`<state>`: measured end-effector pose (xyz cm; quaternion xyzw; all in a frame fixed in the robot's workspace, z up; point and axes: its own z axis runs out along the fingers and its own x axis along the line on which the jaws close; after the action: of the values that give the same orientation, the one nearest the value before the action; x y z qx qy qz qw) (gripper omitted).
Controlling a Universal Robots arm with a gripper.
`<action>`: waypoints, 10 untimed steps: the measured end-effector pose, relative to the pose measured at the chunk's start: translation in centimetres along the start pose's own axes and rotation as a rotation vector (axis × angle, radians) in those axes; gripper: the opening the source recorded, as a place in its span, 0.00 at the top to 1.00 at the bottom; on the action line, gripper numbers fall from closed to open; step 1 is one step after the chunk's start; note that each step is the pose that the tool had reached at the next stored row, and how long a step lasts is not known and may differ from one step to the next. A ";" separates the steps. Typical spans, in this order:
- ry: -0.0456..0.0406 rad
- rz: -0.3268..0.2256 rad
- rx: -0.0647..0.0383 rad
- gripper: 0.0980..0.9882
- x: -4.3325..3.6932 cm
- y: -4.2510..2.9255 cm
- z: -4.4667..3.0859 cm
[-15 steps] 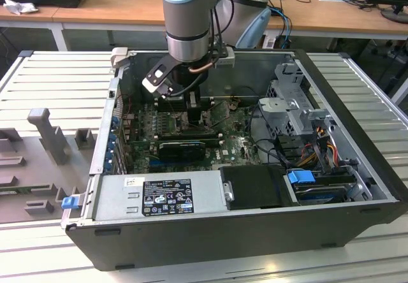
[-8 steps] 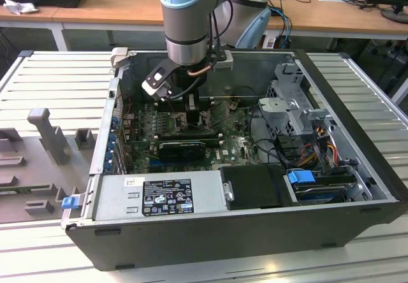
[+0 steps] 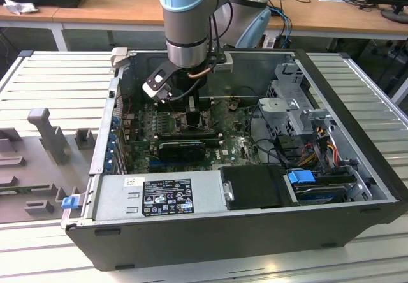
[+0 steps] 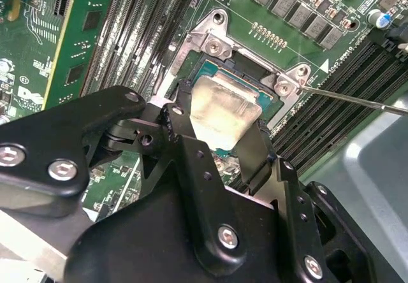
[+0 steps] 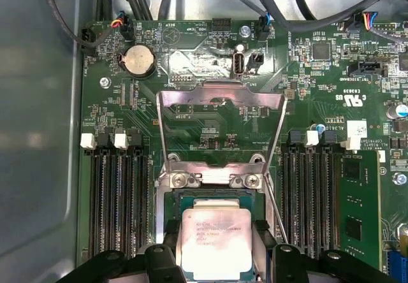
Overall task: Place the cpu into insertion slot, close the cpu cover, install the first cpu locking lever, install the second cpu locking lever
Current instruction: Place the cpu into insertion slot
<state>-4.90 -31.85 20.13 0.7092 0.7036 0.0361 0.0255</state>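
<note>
one small square chip with a pale silvery metal top, the cpu (image 5: 217,241), is in its socket between the open jaws.
the black jaws are open around two opposite edges of the cpu, which lies in or just over the insertion slot (image 5: 191,197), a square socket with a metal rim; i cannot tell whether it is fully seated. the cpu cover (image 5: 217,97), a thin silvery frame plate with a square cut-out, stands raised behind the socket. in the exterior view the grey-and-blue arm (image 3: 185,21) reaches down into the open black computer case (image 3: 255,245) on the ribbed grey worktop (image 3: 57,72).
</note>
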 end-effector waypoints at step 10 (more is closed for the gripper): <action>-0.0001 0.000 0.000 0.43 0.01 0.08 -0.14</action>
<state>-4.83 -31.84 20.27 0.7093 0.7036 0.0361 0.0255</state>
